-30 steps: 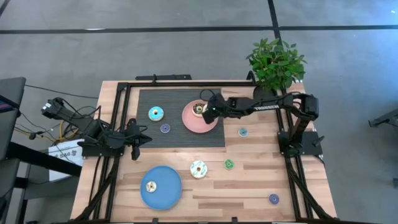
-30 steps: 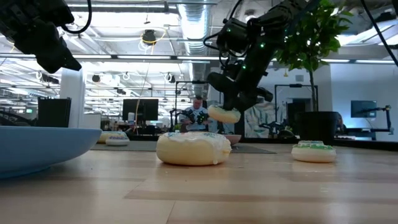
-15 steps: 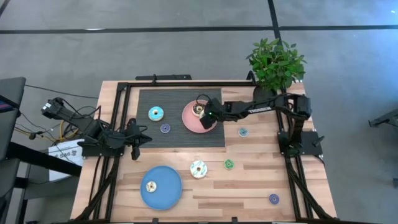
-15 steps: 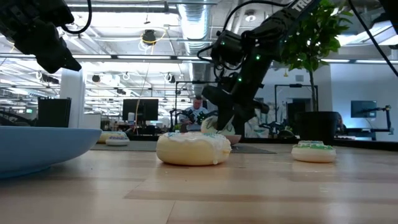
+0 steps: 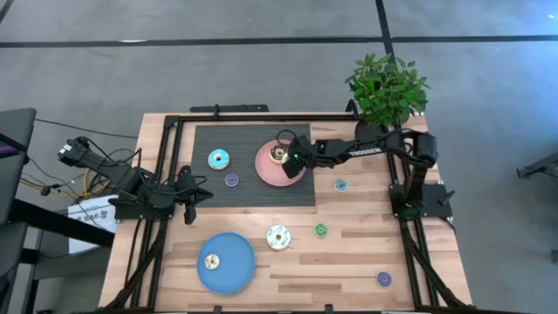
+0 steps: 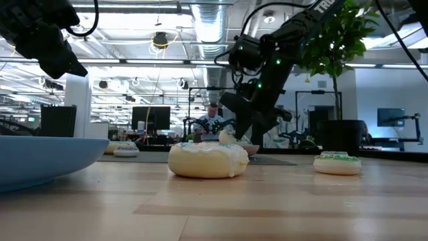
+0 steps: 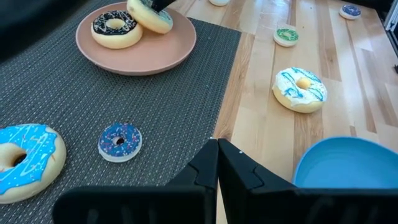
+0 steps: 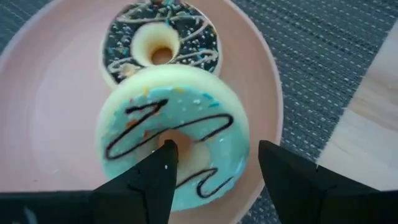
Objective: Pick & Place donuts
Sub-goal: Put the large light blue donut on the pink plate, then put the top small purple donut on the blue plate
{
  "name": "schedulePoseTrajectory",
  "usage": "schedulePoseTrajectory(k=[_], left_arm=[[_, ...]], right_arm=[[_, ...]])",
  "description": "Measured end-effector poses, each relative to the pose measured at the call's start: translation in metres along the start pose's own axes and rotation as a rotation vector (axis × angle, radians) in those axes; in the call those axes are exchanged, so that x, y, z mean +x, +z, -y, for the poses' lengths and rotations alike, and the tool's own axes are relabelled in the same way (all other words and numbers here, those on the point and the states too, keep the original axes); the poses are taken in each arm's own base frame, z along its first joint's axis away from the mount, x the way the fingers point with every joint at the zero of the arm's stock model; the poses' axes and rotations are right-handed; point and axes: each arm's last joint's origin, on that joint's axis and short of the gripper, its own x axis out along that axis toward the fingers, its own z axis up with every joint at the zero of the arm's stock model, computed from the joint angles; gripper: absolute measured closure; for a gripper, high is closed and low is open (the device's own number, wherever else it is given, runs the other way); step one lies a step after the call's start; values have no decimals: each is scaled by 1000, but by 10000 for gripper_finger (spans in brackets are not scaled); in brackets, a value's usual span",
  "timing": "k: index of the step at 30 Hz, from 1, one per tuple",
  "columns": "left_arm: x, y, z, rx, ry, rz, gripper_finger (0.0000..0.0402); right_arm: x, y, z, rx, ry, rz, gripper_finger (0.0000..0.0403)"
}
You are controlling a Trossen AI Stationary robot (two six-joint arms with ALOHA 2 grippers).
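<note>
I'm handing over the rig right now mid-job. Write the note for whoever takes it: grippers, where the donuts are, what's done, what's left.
Right gripper: over the pink plate, fingers spread, one in the hole of the teal-iced donut, which leans on the dark-iced donut.
Left gripper: shut, empty, parked at the left of the mat.
Done: two donuts on the pink plate, one on the blue plate.
Left: blue donut and small purple one on the mat; white, green, small teal and small purple on the wood.
</note>
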Motion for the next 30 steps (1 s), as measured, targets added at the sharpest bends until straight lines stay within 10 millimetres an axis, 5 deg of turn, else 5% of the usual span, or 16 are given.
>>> schedulePoseTrajectory(k=[11,20,26,30], left_arm=[[0,0,0,13,2,-2,401],[0,7,4,-34,-18,77,401],[-1,14,1,-69,113,201,399],[4,16,-4,-89,152,188,361]], right_arm=[[-36,19,-1,20,55,83,183],[-102,12,22,11,26,5,209],[-138,-20,31,-39,141,-80,313],[-148,-57,37,19,177,-129,391]])
